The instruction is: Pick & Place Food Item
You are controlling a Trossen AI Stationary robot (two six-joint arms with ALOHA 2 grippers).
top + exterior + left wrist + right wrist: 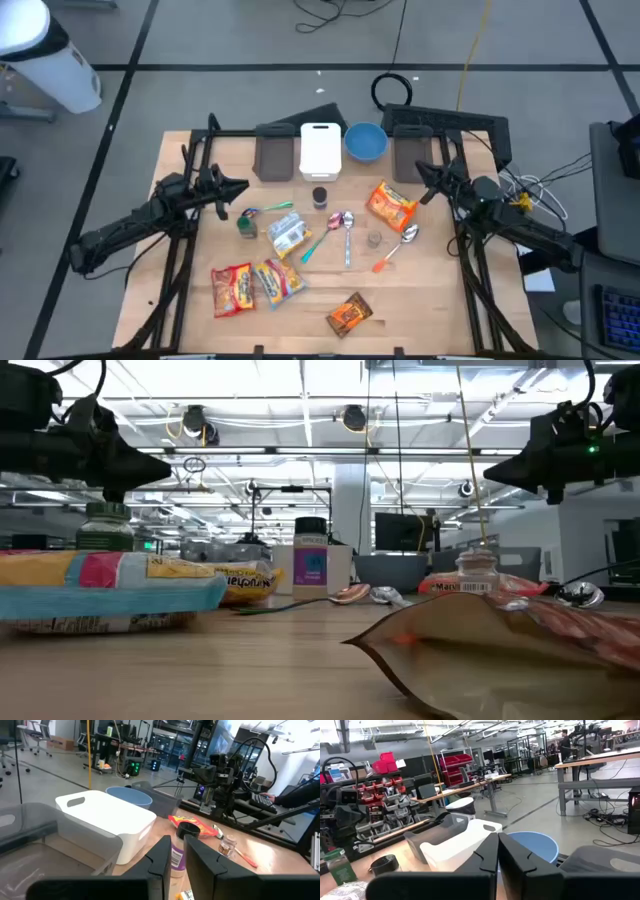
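Above the table's left side, the left gripper [243, 187] hovers, jaws narrowly parted, empty; the right gripper [420, 172] hangs closed. Between them lies the orange snack bag [390, 206], its label unreadable.

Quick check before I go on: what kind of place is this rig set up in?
Likely an open robotics lab or workshop. Beyond the wooden table are workbenches, red parts bins on racks, monitors and cables across the floor.
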